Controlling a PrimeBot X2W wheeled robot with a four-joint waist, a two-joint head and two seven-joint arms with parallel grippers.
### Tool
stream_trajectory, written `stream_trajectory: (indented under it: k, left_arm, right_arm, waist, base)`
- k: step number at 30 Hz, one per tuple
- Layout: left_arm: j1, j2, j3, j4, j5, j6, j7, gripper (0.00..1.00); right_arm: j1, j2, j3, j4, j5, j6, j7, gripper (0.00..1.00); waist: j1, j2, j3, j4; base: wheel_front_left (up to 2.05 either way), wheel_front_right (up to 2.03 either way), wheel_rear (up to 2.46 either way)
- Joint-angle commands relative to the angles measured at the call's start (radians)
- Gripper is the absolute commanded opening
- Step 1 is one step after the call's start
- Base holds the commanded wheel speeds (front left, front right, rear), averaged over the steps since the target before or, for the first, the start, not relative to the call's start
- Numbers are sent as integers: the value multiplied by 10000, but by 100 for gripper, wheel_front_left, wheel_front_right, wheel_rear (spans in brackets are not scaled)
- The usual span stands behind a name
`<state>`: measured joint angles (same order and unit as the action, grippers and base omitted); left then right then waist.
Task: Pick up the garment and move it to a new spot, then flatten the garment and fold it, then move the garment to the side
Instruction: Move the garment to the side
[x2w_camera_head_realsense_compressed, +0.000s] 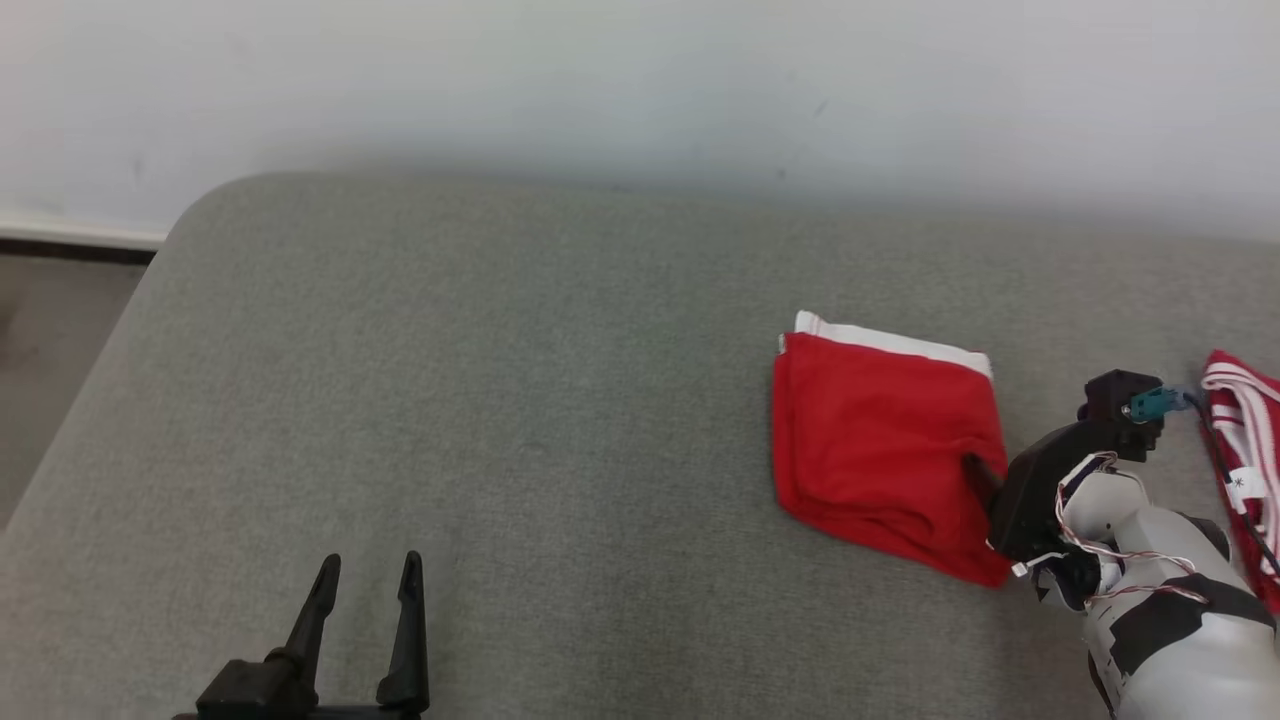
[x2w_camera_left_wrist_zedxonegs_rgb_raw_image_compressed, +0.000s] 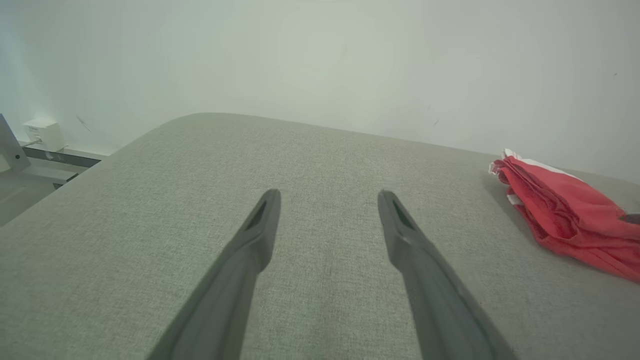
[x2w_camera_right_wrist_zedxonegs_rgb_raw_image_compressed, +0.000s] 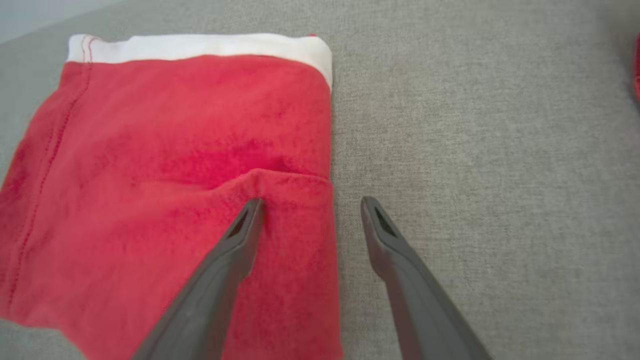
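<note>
Red garment (x2w_camera_head_realsense_compressed: 885, 450), folded near-square with its white band on the far edge, lies right of centre on the grey cushion (x2w_camera_head_realsense_compressed: 450, 400). Right gripper (x2w_camera_right_wrist_zedxonegs_rgb_raw_image_compressed: 311, 202) sits at its right-hand edge, fingers spread astride it: one tip over cloth, the other over bare cushion, nothing pinched. Left gripper (x2w_camera_head_realsense_compressed: 368, 565) is also spread, well apart to the left. The right arm looks far nearer for the move aside.

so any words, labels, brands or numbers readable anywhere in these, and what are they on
Nothing here can be read as text.
white tag on the striped garment at the right edge: a dark mark, too small to read
white box by the wall: any marking is too blurred to read
folded red garment: no print or label showing
</note>
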<state>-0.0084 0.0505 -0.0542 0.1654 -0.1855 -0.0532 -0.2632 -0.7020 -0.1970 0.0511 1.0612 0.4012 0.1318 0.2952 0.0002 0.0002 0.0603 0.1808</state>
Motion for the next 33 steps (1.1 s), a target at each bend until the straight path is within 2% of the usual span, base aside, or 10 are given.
stream_trajectory:
  k: [1, 7, 8, 9, 10, 11, 18, 24, 29, 33]
  left_arm:
    - [-132, 0, -48, -39, -65, -3, -11, 100]
    - [-412, -3, -246, -59, -126, -79, -11, 100]
    - [-525, 2, -235, -57, -98, -128, -13, 100]
    - [-546, 2, -216, -63, -99, -128, -13, 100]
    - [-573, 2, -193, -72, -111, -127, -11, 100]
    - [-593, 2, -176, -90, -121, -136, -11, 100]
    - [-655, 2, -72, -170, -281, -97, -11, 100]
    - [-802, 5, 23, -338, -434, -20, -11, 100]
    - [-922, 1, 96, -483, -467, 18, -11, 100]
    - [-1131, 3, 62, -590, -370, -33, -11, 100]
  right_arm:
    - [-179, -39, -119, 191, -177, -28, -6, 100]
    - [-554, 24, -454, 1163, -730, -28, 144, 100]
    - [-545, 127, -470, 1442, -852, -28, 301, 81]
    - [-559, 174, -462, 1528, -905, -28, 323, 45]
    - [-582, 210, -404, 1578, -980, -28, 344, 4]
    - [-591, 213, -302, 1587, -1073, -28, 350, 0]
    - [-1168, -229, 856, 1005, -1768, -34, 500, 0]
    - [-1936, -493, 2407, -218, -1615, -29, 1249, 0]
    - [-2249, -1176, 4068, -1635, -1039, -29, 2112, 0]
    - [-2479, -2214, 5211, -2812, -599, -29, 2462, 0]
  waist:
    - [-2, -2, 511, 506]
    - [-2, -2, 847, 736]
    - [-2, -2, 901, 742]
    - [-2, -2, 916, 722]
    - [-2, -2, 927, 689]
    - [-2, -2, 928, 643]
    - [-2, -2, 847, -71]
    - [-2, -2, 932, -1011]
    - [-2, -2, 1155, -1825]
    - [-2, -2, 1503, -2330]
  base:
    - [0, 0, 0]
    - [0, 0, 0]
    - [0, 0, 0]
    - [0, 0, 0]
    - [0, 0, 0]
    - [0, 0, 0]
    - [0, 0, 0]
    - [0, 0, 0]
    - [0, 0, 0]
    - [0, 0, 0]
